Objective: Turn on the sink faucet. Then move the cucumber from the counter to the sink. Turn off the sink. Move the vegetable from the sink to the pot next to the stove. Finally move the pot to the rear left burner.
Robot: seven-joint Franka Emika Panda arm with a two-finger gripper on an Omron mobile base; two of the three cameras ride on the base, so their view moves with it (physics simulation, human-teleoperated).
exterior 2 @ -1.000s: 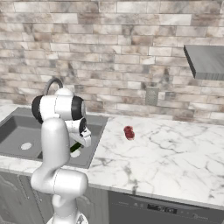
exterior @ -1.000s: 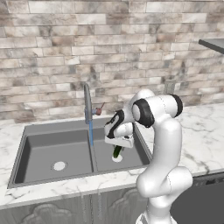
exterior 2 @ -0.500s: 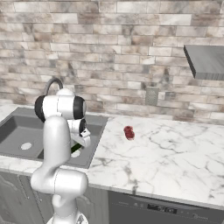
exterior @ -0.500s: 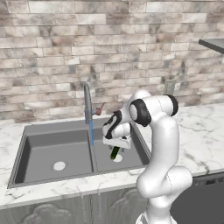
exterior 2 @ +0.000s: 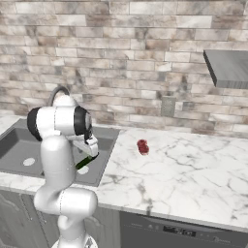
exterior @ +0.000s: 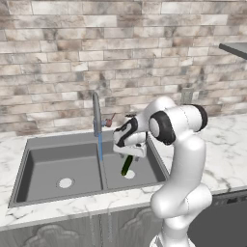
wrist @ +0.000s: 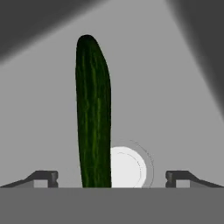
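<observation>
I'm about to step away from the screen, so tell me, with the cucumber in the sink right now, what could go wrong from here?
1. The gripper stands open with the cucumber between its fingers but apart from them. It has already been let go and lies in the sink.
2. It rests beside the drain, so it could roll across it.
3. Water runs from the faucet. The lever sits close by the arm, which might clip it while pulling back.

2 base views from behind, left and right, sharing the sink [exterior: 58, 166], hand view close above its basin
</observation>
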